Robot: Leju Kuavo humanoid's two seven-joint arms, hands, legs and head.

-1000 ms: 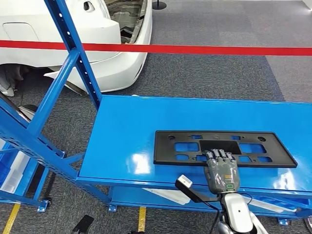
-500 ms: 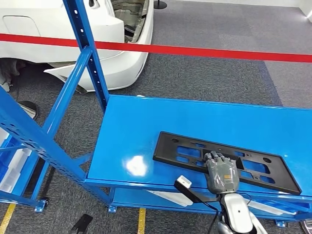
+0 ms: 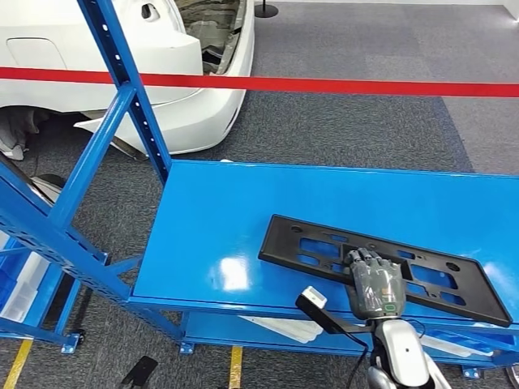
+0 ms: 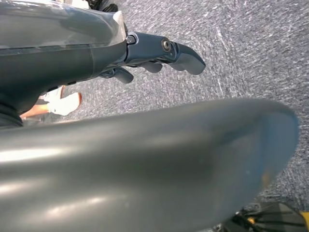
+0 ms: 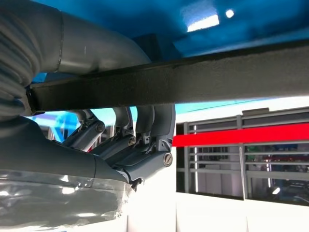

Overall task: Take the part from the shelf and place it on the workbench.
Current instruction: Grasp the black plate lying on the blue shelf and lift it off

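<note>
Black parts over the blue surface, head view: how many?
1. The black part is held aslant just above the blue surface, with the right hand gripping its near edge. Lower shelves are mostly hidden.

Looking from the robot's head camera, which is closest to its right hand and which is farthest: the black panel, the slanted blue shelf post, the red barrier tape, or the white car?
1. Black panel: the right hand grips its near edge, over the blue shelf.
2. Slanted blue shelf post: off to the left.
3. Red barrier tape and white car: both beyond the shelf, the car farthest, behind the tape.
</note>
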